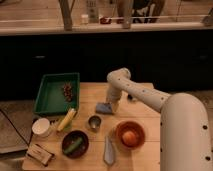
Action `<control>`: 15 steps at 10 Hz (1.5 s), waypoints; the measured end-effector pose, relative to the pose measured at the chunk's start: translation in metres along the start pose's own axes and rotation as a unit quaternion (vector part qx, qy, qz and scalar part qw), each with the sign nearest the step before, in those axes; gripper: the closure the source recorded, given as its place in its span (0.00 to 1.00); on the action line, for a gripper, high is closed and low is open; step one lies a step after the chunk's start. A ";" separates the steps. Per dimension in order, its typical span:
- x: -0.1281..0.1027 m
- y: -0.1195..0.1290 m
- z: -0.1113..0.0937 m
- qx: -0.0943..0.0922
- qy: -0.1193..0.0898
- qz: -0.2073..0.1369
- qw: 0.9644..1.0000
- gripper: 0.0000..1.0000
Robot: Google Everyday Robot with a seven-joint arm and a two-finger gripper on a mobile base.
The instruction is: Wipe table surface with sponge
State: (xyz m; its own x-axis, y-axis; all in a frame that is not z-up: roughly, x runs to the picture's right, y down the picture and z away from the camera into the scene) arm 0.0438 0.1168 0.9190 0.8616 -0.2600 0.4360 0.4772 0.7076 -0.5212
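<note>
Just up-right of steel cup (pixel 94 121), on bench (pixel 92 92): blue-grey sponge (pixel 103 108), lying flat. Hand (pixel 112 102) at sponge's right edge, apparently touching it; whether apart or clamped, cannot tell. White arm (pixel 145 97) arcs in from cup's right. Left of cup: yellow item (pixel 66 120), white cup (pixel 41 127) beyond. Up-left of cup: green tray (pixel 50 100). Down-left: dark bowl (pixel 75 144). Down-right: orange bowl (pixel 130 135). Below cup: pale tapered object (pixel 109 147).
</note>
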 end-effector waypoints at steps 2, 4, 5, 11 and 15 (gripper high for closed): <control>0.011 -0.003 -0.002 0.006 -0.001 0.017 1.000 0.99; 0.033 -0.010 -0.007 0.014 -0.005 0.040 0.999 0.99; 0.044 -0.014 -0.009 0.015 -0.005 0.051 0.999 0.99; 0.001 -0.053 -0.009 0.009 -0.012 -0.029 0.999 0.99; -0.029 -0.014 -0.005 -0.027 -0.018 -0.104 0.994 0.99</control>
State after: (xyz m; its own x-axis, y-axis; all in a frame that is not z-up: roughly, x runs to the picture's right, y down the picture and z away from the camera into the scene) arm 0.0131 0.1115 0.9099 0.7372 -0.3730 0.5635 0.6538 0.6044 -0.4552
